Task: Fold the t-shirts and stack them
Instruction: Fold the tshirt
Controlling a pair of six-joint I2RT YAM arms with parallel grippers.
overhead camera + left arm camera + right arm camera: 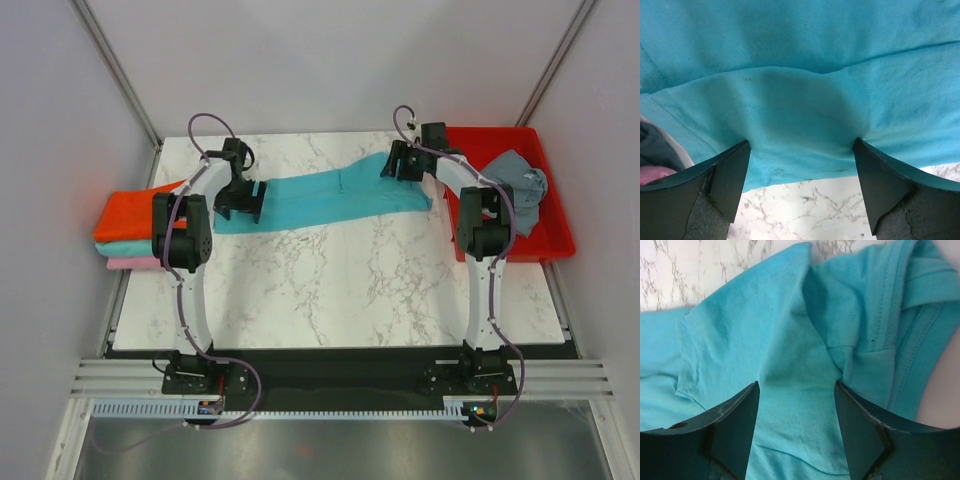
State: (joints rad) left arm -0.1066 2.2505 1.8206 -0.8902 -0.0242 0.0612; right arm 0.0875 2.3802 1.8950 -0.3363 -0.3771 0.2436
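1. Top external shows you the turquoise shirt point(330, 200) lying flat on the table point(330, 290), long axis left to right, spanning the two arms.
2. Your left pincer point(243, 198) sits on its left end and your right pincer point(398, 165) on its right end. Each arm is nearest its own end.
3. Both wrist views show the jaws apart, straddling cloth, not clamped.
4. The stack point(135, 228) lies just left of the left pincer: orange-red, teal, pink.
5. The tray point(560, 245) on the right holds a crumpled grey shirt point(522, 185).

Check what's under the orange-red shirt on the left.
A teal shirt lies directly under the orange-red shirt, with a pink shirt at the bottom. Only their near edges show; the rest is covered, and the left arm hides the stack's right end.
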